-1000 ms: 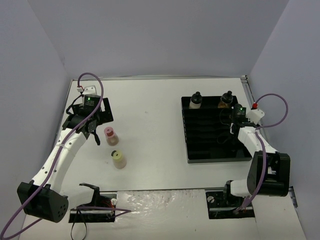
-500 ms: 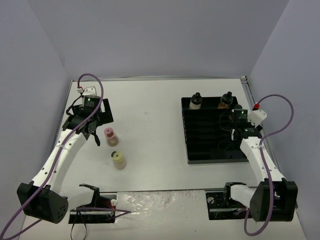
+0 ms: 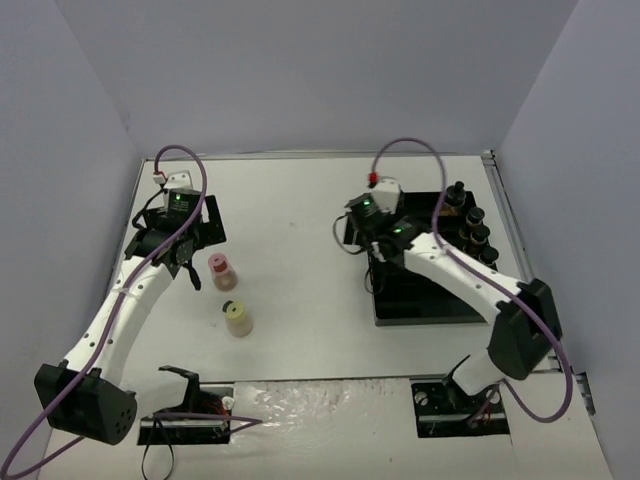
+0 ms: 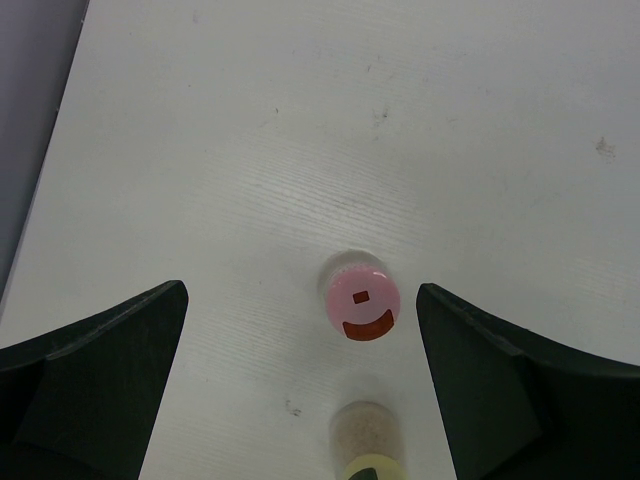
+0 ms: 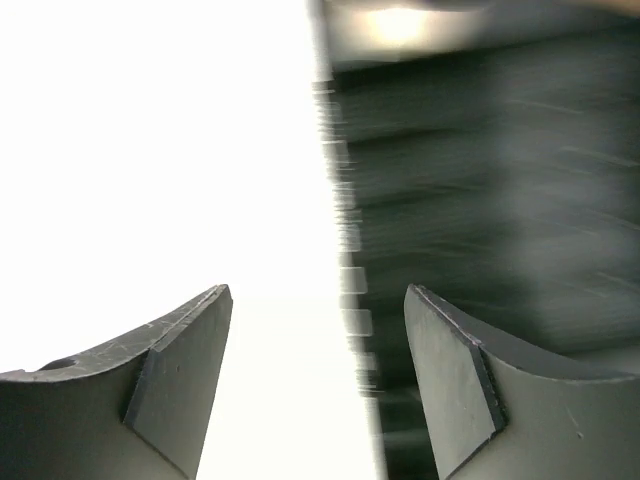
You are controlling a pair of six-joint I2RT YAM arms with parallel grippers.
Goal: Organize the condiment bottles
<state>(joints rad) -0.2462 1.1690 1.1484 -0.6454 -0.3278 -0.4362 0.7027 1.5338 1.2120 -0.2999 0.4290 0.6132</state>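
A pink-capped jar and a pale-yellow-capped jar stand on the white table at the left. My left gripper hangs just left of the pink one, open and empty. Seen from the left wrist, the pink cap sits between the spread fingers of the left gripper, nearer the right one, with the yellow-capped jar below it. Several black-capped bottles line the black tray's right side. My right gripper hovers over the tray's left edge, open with nothing between its fingers.
Pale grey walls close in the table on three sides. The right arm stretches diagonally across the tray and covers its back left corner. Cable brackets lie at the near edge by the arm bases. The right wrist view is blurred by motion.
The right arm has swung from the tray's right side to its left edge, and its jaws have widened. Black-capped bottles now show along the tray's right side. The left arm has not moved.
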